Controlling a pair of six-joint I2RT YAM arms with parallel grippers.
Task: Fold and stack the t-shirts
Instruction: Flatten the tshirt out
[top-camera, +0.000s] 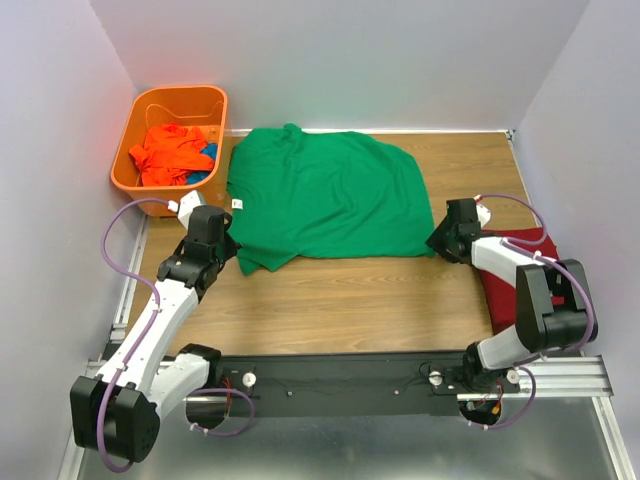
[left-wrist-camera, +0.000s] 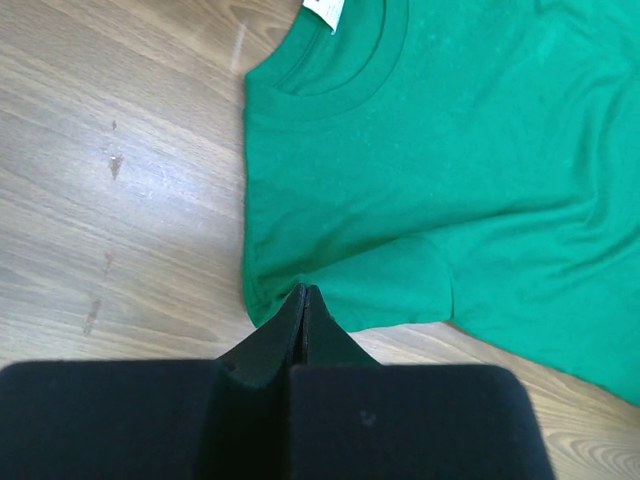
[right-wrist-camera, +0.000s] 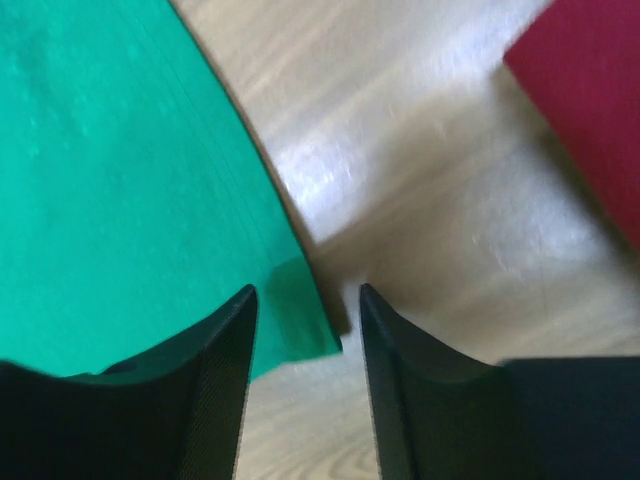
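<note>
three t-shirts in view, one in work.
- item 1: bright green short-sleeved cloth t-shirt (top-camera: 325, 200), spread flat on the wooden table top (top-camera: 350, 290), collar toward the left arm, hem toward the right arm.
- item 2: dark red cloth t-shirt (top-camera: 503, 295), lying at the right edge, partly under the right arm.
- item 3: orange cloth t-shirt (top-camera: 165, 155), bunched in the rigid orange plastic basket (top-camera: 186, 91) at the far left corner, beside a scrap of blue cloth (top-camera: 208, 152).
- left gripper (left-wrist-camera: 305, 295): jaws pressed together at the green shirt's near sleeve edge; whether cloth is pinched between them cannot be told.
- right gripper (right-wrist-camera: 306, 290): jaws moderately apart, straddling the near hem corner, nothing clamped.
- step, as judged: taking hold of the green shirt's near edge for a first fold.
- next move calls for: the right jaws closing on that corner, then both arms lifting together and carrying the near edge across evenly.
</note>
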